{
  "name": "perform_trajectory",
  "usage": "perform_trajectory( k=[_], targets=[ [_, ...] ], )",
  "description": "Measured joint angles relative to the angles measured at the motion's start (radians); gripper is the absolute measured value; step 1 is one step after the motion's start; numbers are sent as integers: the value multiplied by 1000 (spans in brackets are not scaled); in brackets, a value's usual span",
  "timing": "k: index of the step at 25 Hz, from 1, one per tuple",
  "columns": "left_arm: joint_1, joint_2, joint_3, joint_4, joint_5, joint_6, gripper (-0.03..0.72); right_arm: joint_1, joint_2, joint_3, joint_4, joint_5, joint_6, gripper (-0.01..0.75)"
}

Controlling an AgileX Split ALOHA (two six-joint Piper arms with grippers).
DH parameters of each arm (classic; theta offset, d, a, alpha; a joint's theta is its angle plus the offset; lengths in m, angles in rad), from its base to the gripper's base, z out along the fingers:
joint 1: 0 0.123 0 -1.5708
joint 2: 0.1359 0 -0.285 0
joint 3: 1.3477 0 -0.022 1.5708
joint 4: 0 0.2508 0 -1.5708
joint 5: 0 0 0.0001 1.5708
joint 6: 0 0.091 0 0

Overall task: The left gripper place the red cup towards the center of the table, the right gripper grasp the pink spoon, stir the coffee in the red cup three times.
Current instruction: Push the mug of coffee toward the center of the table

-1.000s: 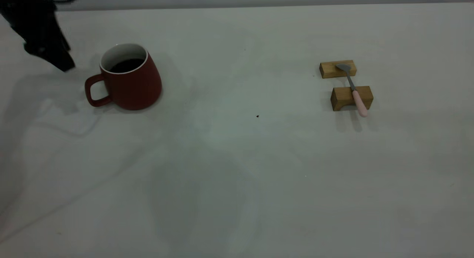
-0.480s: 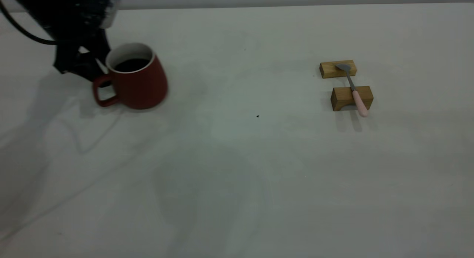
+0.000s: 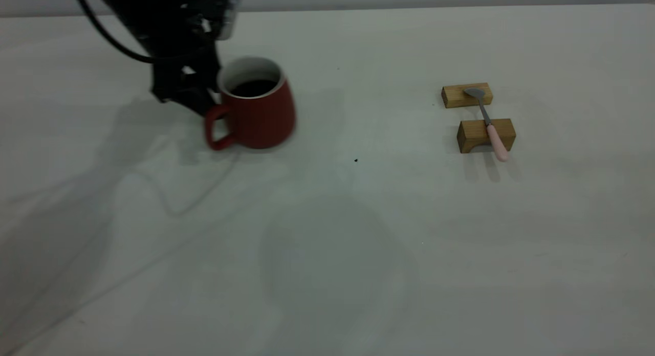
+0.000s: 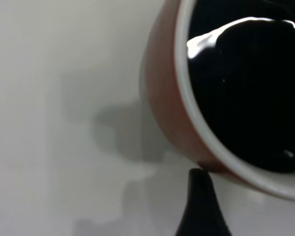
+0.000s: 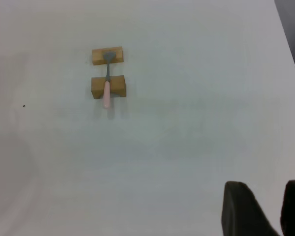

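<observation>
The red cup [image 3: 261, 118] stands on the table [image 3: 358, 253], left of centre, with dark coffee [image 3: 254, 87] inside. My left gripper [image 3: 197, 97] sits at the cup's handle on its left side and is open. In the left wrist view one dark finger [image 4: 201, 206] touches the cup's red wall [image 4: 162, 98] below the glossy coffee [image 4: 246, 88]; the other finger is out of view. The pink spoon [image 3: 488, 123] lies across two wooden blocks at the right. My right gripper [image 5: 270, 211] hangs open, far from the spoon [image 5: 107, 91], and is outside the exterior view.
Two tan wooden blocks [image 3: 453, 96] [image 3: 473, 135] hold the spoon off the table at the right. A tiny dark speck [image 3: 355, 160] marks the table between the cup and the blocks. The table's right edge [image 5: 290, 49] shows in the right wrist view.
My left gripper came in from the far left, reached the cup's handle, and moved right with the cup toward the table's middle. Spoon and blocks have not moved.
</observation>
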Motion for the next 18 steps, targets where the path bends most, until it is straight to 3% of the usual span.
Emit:
perform_trajectory(
  k=[6,12,18],
  targets=[
    [-70,3,0,-92,-33,-2,586,0,0,0,0,0,0,239],
    [-79,3,0,-121,-35,-2,586,0,0,0,0,0,0,239],
    [-67,-28,0,16,21,-129,586,0,0,0,0,0,0,239]
  ],
)
